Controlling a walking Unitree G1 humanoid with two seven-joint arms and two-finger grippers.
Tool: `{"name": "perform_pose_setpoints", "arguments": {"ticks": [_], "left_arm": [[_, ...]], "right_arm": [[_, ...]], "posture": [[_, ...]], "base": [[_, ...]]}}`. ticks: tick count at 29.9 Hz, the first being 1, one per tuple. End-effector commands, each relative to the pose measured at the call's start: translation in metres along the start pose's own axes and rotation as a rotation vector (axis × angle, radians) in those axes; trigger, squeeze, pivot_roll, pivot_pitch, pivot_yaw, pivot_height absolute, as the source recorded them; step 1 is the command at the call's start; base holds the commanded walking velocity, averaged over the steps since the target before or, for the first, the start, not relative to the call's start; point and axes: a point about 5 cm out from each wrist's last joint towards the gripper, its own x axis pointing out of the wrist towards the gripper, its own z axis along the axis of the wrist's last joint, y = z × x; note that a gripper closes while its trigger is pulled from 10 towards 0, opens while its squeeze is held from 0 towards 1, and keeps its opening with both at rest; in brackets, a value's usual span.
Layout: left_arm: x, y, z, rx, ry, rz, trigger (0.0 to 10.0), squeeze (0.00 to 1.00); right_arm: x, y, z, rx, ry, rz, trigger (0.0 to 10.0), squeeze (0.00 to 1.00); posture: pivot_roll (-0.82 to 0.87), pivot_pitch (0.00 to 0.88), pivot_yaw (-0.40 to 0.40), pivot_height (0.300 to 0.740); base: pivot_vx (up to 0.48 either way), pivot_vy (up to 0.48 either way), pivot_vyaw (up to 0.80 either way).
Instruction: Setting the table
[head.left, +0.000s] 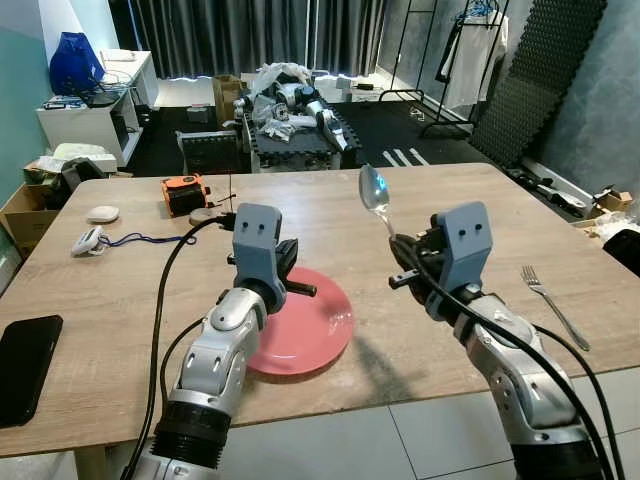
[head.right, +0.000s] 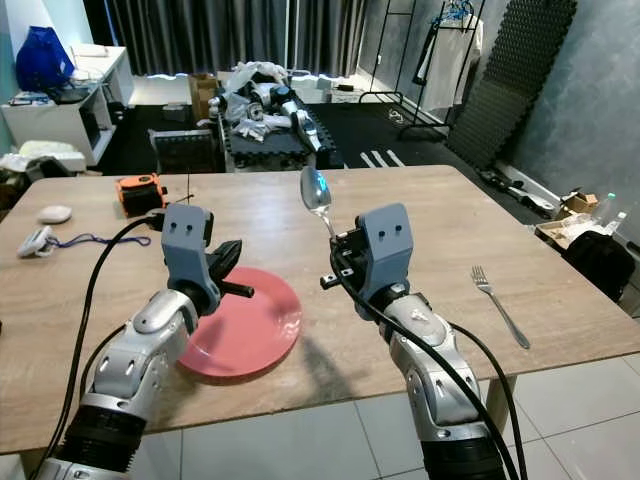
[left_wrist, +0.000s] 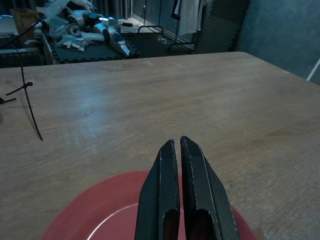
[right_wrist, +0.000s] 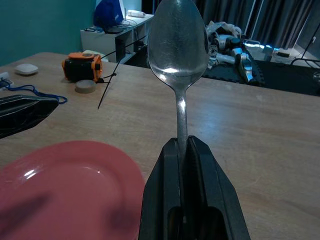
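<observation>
Wooden table (head.left: 470, 215), spoon (right_wrist: 178, 47) handle hidden in right hand (right_wrist: 187, 150)

A pale wooden worktop (head.left: 480, 215) spans the foreground, over light floor tiles (head.left: 400, 440) at 6 o'clock. Dark curtains (head.left: 250, 35) close the far wall at 12. A white cabinet (head.left: 90, 115) stands at 10, a clothes rack (head.left: 470, 50) at 1, and what looks like dark foam panelling (head.left: 545, 70) at 2.
</observation>
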Motion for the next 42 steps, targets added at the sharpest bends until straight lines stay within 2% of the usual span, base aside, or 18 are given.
{"name": "perform_pose_setpoints", "arguments": {"ticks": [1, 20, 42], "left_arm": [[-0.0022, 0.0026, -0.0043, -0.011, 0.022, 0.011, 10.0, 0.00], [-0.0050, 0.0049, -0.0079, -0.005, 0.038, 0.017, 10.0, 0.00], [-0.0054, 0.0067, -0.0069, 0.002, 0.042, 0.018, 10.0, 0.00]], "right_arm": [[-0.0017, 0.0006, -0.0063, 0.015, 0.019, -0.006, 10.0, 0.00], [-0.0038, 0.0063, -0.0115, 0.032, 0.028, -0.001, 10.0, 0.00], [-0.0061, 0.0062, -0.0138, 0.039, 0.034, -0.015, 10.0, 0.00]], "posture": [[-0.07, 0.000, 0.038, 0.740], [-0.07, 0.000, 0.046, 0.740], [-0.07, 0.000, 0.053, 0.740]], "base": [[0.000, 0.000, 0.00], [0.000, 0.000, 0.00], [-0.359, 0.000, 0.00]]}}
